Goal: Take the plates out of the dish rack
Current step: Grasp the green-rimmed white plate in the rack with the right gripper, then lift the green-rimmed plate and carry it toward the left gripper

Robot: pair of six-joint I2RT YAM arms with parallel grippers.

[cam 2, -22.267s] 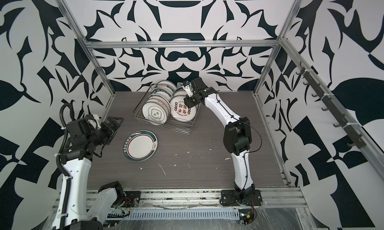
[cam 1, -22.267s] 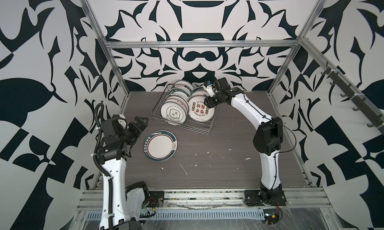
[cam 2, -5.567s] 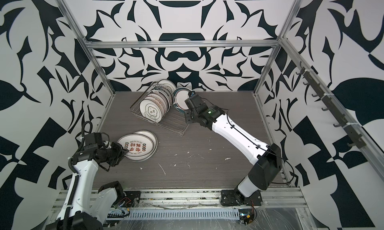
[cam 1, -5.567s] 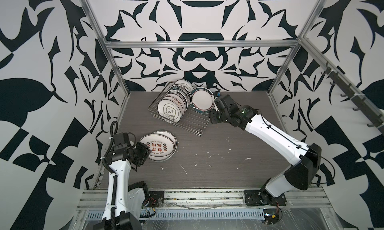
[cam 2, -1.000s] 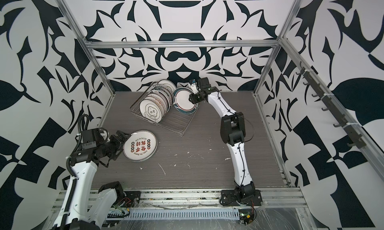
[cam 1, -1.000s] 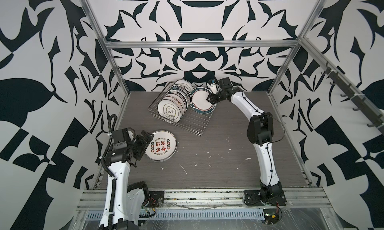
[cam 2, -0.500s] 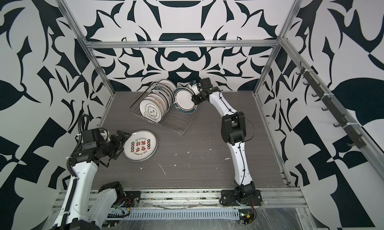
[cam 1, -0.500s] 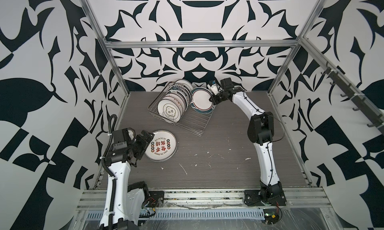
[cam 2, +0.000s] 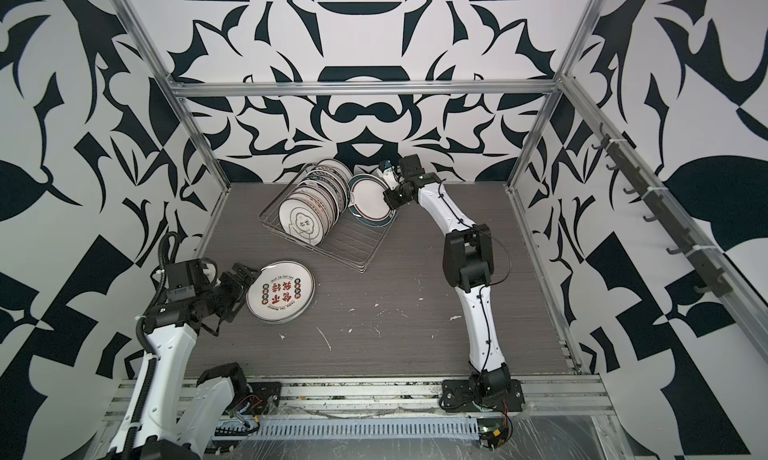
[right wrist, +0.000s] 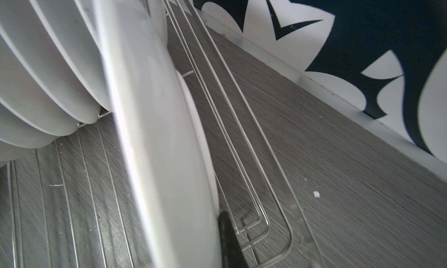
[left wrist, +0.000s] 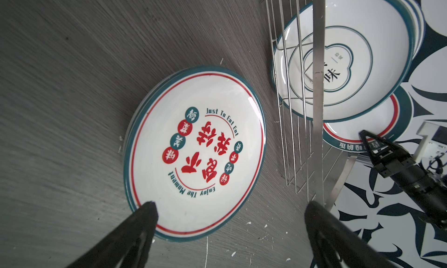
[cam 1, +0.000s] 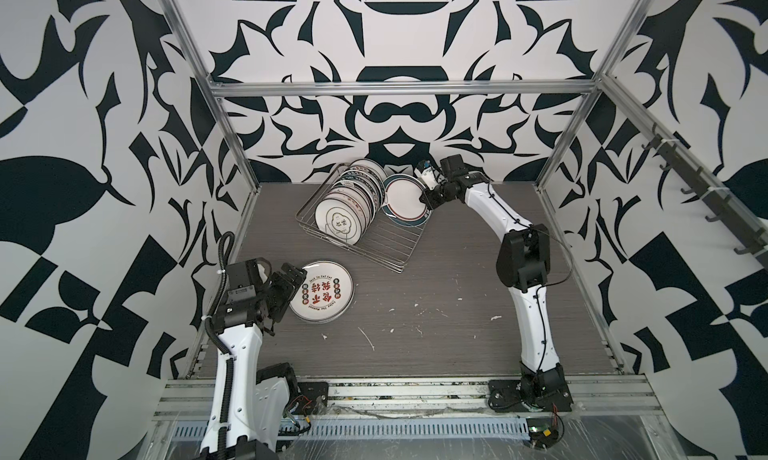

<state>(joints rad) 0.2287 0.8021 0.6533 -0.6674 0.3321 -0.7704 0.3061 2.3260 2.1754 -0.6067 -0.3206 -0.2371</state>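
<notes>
Wire dish rack (cam 1: 390, 246) hems your right gripper (cam 1: 428, 198), clamped on the end plate (cam 1: 401, 198); left gripper (cam 1: 296, 278) gapes empty; the right wrist view alone shows the plate's back.

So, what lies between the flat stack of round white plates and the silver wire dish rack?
Only bare grey wood-grain table, with no object between the stack and the rack; both top views show it.

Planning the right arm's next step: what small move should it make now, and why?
Probably lift the plate up and out of the rack. The right gripper is shut on the plate's rim, while the plate's lower edge sits in the rack, so it is gripped but not yet unloaded. The left gripper is open beside the stack, out of the way.
</notes>
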